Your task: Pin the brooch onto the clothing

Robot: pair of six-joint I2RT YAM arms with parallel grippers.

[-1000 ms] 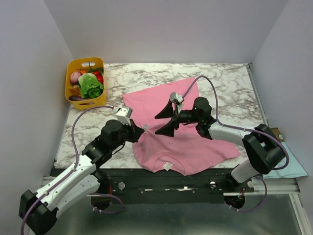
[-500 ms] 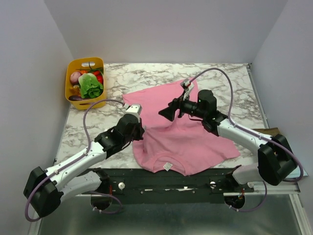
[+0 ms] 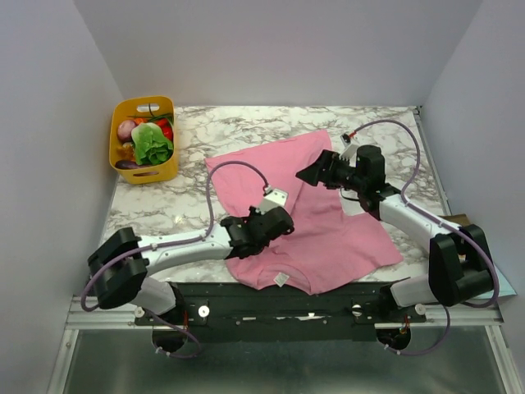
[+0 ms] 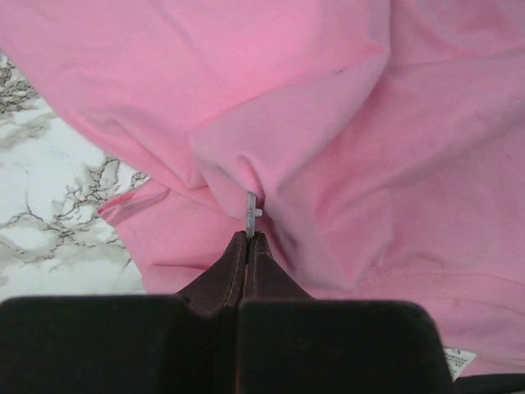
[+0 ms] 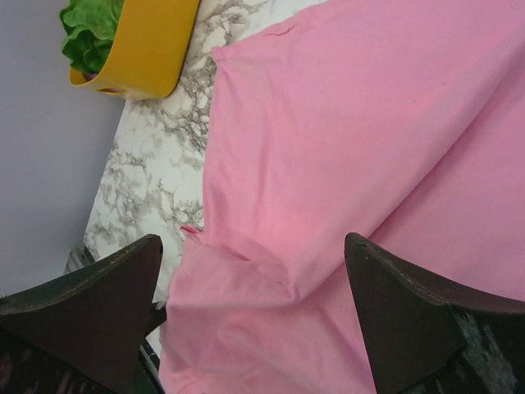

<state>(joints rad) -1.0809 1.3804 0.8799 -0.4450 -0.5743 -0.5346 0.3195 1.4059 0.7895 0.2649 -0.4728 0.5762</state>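
White marbled tabletop [image 3: 385, 131] bears a crumpled pink fabric T-shirt [image 3: 336, 238]. Centre frame, the left gripper [image 4: 248, 238] clamps a tiny grey brooch [image 4: 251, 207] at a fold. The right gripper [image 5: 253, 245] gapes, its fingers in both lower corners.

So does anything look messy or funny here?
Yes. The pink T-shirt lies crooked and rumpled on the marble table. It is bunched into folds near the left gripper, and its neckline reaches past the near edge. The tiny brooch sticks up edge-on from that gripper's shut fingertips, right at a fold.

Yellow basket [image 3: 149, 171] at marble table's [image 3: 385, 135] far-left corner (lettuce [image 3: 152, 144], other produce inside).
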